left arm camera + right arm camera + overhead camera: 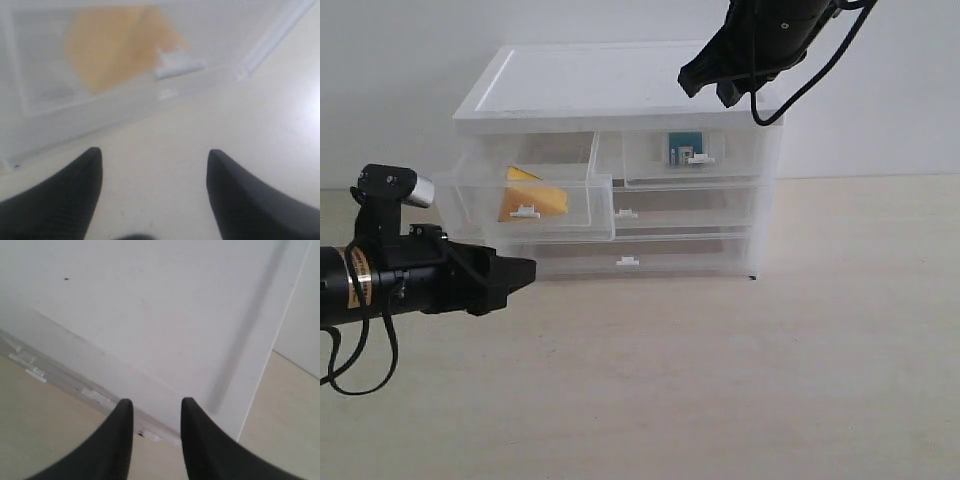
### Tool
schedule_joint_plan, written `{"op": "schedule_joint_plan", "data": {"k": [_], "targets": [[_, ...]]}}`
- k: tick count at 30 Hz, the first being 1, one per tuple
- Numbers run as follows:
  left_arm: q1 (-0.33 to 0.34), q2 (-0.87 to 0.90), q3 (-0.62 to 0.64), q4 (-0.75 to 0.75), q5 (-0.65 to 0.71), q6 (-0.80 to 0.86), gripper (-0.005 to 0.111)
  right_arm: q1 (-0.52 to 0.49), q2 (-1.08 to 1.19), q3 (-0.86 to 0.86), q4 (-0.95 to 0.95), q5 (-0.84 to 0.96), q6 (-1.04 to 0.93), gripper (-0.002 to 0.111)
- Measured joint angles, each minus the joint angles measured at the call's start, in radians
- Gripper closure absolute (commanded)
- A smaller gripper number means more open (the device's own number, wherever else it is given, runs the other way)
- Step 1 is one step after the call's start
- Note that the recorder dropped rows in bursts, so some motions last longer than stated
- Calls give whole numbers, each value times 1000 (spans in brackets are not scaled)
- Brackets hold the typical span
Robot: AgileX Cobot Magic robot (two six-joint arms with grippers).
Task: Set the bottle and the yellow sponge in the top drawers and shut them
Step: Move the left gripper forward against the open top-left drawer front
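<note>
Pale counter [770, 380] before us — left gripper [525, 272] low, jaws wide and empty, facing the pulled-out left drawer [470, 205] holding the sponge [535, 198]; the bottle [681, 148] lies in the closed right drawer [650, 160] — right gripper [705, 88] above the cabinet [600, 80], jaws narrow, empty.

Yellow sponge [532, 197], bottle [682, 148] inside top drawers [582, 205]

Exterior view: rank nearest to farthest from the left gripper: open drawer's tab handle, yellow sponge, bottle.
From the left gripper:
1. Small white tab handle, on the front of the pulled-out left top drawer.
2. Yellow foam wedge sponge, inside that drawer, behind its front.
3. Small white teal-labelled plastic bottle, in the right top drawer.
</note>
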Motion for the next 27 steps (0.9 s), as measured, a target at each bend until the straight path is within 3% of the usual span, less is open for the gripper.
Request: {"op": "schedule_joint_plan", "data": {"k": [6,27], "targets": [[-91,0,0,-58,38,-30,48,-2,0,0,-17,-1,0,80],[-93,-79,-149,-65,188,-30,48,-4,0,0,-5,-9,-2,80]]}}
